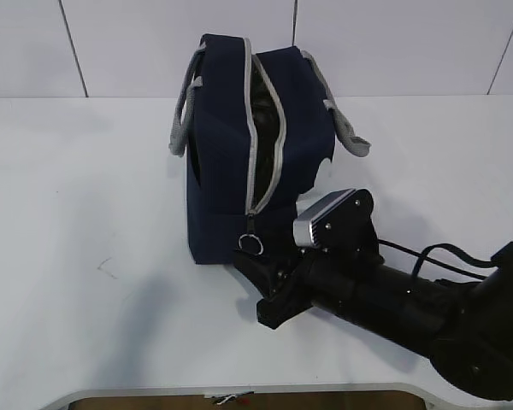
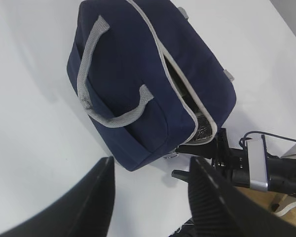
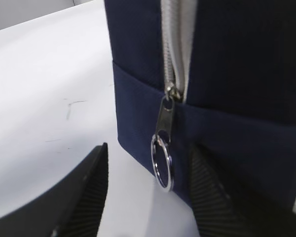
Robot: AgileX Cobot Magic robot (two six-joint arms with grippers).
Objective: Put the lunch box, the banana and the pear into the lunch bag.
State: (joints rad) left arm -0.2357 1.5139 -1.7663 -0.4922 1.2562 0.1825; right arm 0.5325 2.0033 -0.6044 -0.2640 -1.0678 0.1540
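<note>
I see the lunch bag standing on the tabletop, zipper partly undone. My right gripper straddles the ring pull, jaws apart; left jaws apart too. Soft fabric will slump, so I'd grip the stiff ring.

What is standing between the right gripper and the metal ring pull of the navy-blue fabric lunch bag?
Nothing visible. The ring pull hangs free between the right gripper's open fingers, against the navy-blue fabric lunch bag.

Both end effectors, left and right, gape apart.
</note>
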